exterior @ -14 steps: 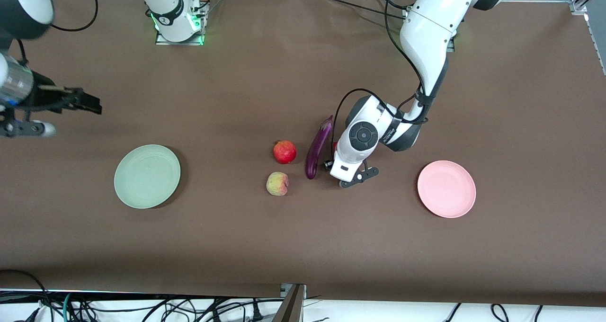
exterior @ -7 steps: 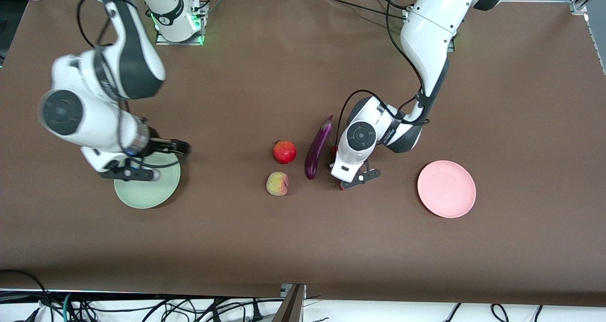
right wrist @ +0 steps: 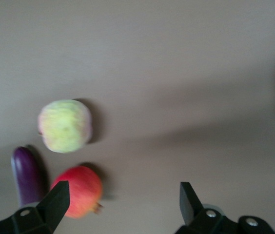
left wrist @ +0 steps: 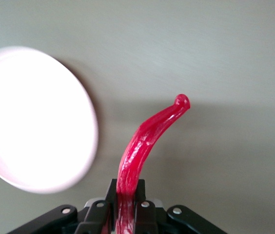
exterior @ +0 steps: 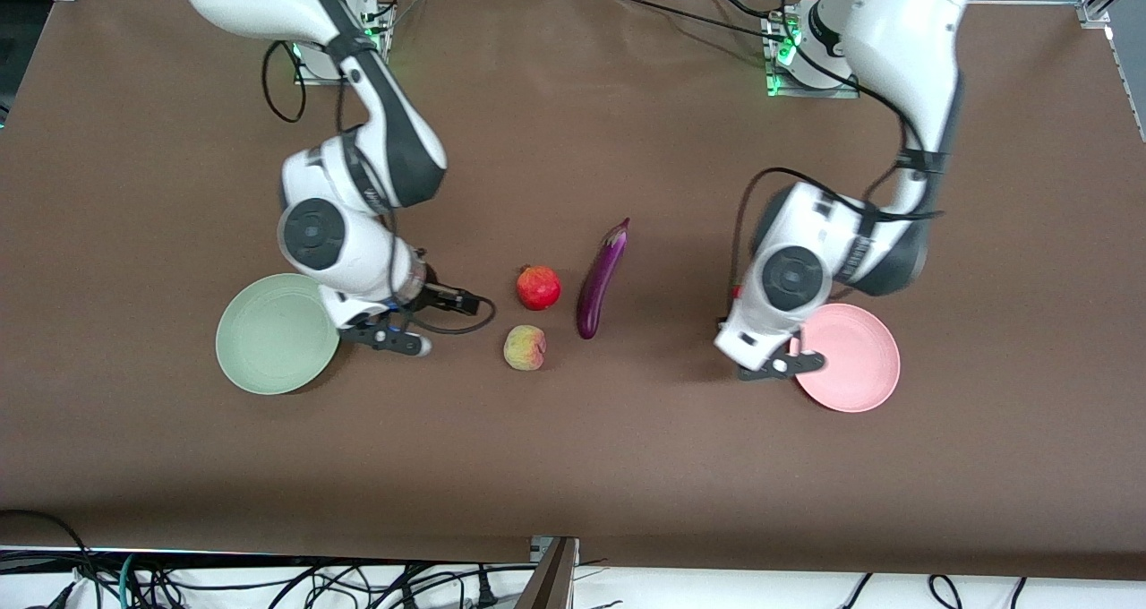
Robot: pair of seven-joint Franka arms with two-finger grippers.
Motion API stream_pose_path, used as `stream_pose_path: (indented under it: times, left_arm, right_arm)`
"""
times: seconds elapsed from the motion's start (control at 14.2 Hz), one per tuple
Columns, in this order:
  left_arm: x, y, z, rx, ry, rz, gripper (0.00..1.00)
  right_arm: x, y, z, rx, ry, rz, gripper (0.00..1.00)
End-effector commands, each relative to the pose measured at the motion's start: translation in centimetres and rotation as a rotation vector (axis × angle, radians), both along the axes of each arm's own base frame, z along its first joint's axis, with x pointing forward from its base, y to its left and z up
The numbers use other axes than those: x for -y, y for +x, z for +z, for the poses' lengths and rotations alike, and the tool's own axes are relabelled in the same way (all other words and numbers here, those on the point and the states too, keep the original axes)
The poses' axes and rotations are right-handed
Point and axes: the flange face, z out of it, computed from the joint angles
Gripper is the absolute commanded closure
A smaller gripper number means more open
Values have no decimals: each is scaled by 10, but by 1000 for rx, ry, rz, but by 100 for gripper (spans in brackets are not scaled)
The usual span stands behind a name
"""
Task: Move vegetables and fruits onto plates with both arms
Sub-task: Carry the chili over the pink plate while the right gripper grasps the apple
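Observation:
My left gripper [left wrist: 127, 207] is shut on the red chili pepper [left wrist: 147, 136], which sticks out over the brown table right beside the pink plate [exterior: 855, 358]. My right gripper [exterior: 466, 304] is open and empty, well above the table between the green plate [exterior: 269, 340] and the fruits. The red pomegranate [exterior: 538, 287] lies just off its fingertips, and the yellow-green peach [exterior: 525, 347] is a little nearer the front camera. The purple eggplant [exterior: 602, 278] lies beside them toward the left arm's end. The right wrist view shows the peach [right wrist: 65, 126], pomegranate [right wrist: 79, 190] and eggplant [right wrist: 26, 175].
Both plates are bare. Both arm bases [exterior: 810, 63] stand at the table's back edge. Cables [exterior: 269, 582] hang below the front edge.
My left gripper has shut on the chili beside the eggplant and carried it to the pink plate's edge. My right arm has swung in past the green plate toward the pomegranate.

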Motion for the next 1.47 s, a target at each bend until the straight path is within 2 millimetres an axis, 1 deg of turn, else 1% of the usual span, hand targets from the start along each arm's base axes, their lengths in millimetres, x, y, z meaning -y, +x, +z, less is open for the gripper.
stream_pose_path:
  times: [0.0, 0.07, 0.14, 0.21, 0.28, 0.35, 0.42, 0.49, 0.56, 0.84, 0.91, 1.05, 1.12, 1.19, 1.26, 1.4]
  left_arm:
    - [-49, 12, -3, -47, -7, -176, 88]
    - [-72, 17, -6, -58, -14, -213, 88]
    - [-88, 20, -16, -75, -24, -264, 88]
    - [-97, 23, -25, -82, -36, -322, 88]
    - [-108, 27, -28, -67, -47, -368, 88]
    - [-119, 30, -35, -60, -52, -403, 88]
    - [-121, 30, -47, -75, -59, -438, 88]
    - [-123, 29, -54, -87, -63, -455, 87]
    - [-126, 28, -56, -92, -66, -453, 87]
    - [-126, 25, -60, -107, -68, -450, 86]
    - [-127, 24, -60, -108, -68, -448, 86]
    - [-128, 25, -61, -108, -68, -449, 82]
    - [-128, 25, -60, -108, -67, -442, 36]
    - [-127, 24, -60, -110, -68, -437, 0]
    - [-128, 25, -58, -107, -67, -430, 0]
    - [-129, 25, -57, -106, -67, -430, 0]
  right_arm:
    - [-50, -12, -32, 35, 24, -93, 0]
    - [-68, -18, -42, 56, 35, -116, 0]
    - [-81, -22, -49, 72, 43, -129, 0]
    - [-88, -26, -59, 71, 42, -134, 0]
    - [-94, -31, -69, 70, 37, -125, 0]
    - [-96, -31, -77, 74, 37, -124, 0]
    - [-100, -34, -84, 80, 39, -119, 0]
    - [-105, -38, -90, 79, 35, -109, 0]
    - [-106, -39, -97, 75, 26, -102, 0]
    - [-110, -46, -113, 61, 10, -83, 0]
    - [-111, -47, -114, 59, 10, -82, 0]
    - [-119, -53, -116, 57, 8, -67, 0]
    - [-120, -55, -118, 57, 5, -59, 0]
    - [-122, -57, -119, 57, 3, -51, 0]
    - [-128, -62, -120, 57, 1, -36, 0]
    - [-129, -64, -125, 59, -13, -16, 0]
